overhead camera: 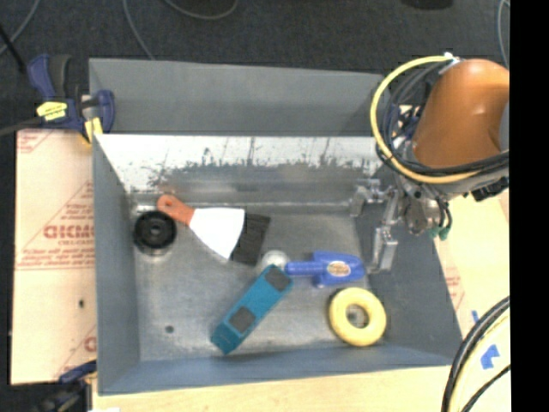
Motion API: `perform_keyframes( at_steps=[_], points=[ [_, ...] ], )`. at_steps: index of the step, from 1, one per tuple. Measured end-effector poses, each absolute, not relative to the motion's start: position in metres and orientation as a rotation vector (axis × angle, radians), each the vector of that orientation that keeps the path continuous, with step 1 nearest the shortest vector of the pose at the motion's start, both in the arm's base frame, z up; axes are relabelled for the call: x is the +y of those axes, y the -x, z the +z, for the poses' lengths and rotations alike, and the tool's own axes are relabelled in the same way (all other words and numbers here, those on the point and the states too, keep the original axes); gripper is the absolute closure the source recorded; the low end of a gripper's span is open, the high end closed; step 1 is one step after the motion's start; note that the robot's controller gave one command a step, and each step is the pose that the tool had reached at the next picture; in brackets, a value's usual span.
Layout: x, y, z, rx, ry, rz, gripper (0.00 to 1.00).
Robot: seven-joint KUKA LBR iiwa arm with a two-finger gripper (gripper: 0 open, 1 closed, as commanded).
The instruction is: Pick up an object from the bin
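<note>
camera view looks down into the grey metal bin (257,157). the arm (459,114), with its orange cover and looped cables, comes in over the bin's right wall. the gripper (383,256) hangs low inside the bin, close to that right wall and about midway between the far wall and the near one. whether it is wide or narrow i cannot tell, since its metal parts overlap from this angle.

the thing nearest to it is a blue-handled tool (330,269), lying flat on the bin floor with a yellowish label on the handle and a shiny round end pointing left. the tool's right end lies just beside the gripper, on the gripper's left in this view; whether the two touch i cannot tell.

a yellow roll of tape (357,317) lies flat just in front of the tool, near the gripper but apart from it. left of the roll a blue oblong block (250,309) lies slantwise, its upper end close against the tool's shiny end.

well apart, in the left half of the bin, lies a flat white tool (219,230) with an orange handle and a black strip at its wide end. a black round disc (155,231) sits by the left wall, just beside that orange handle.
</note>
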State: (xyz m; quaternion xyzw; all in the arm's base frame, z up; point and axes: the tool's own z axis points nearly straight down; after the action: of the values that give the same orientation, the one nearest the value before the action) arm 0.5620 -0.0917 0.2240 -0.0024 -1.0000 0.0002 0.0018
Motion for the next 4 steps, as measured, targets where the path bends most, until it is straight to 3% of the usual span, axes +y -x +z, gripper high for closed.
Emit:
perform_keyframes(
  at_steps=[1, 3, 4],
  points=[
    [-0.091, -0.563, 0.229, -3.146, 0.003, 0.003, 0.0],
    [-0.085, -0.535, 0.126, -3.149, -0.073, 0.005, 0.0],
    [-0.075, -0.541, 0.09, -3.151, -0.011, 0.003, 0.0]
  ],
)
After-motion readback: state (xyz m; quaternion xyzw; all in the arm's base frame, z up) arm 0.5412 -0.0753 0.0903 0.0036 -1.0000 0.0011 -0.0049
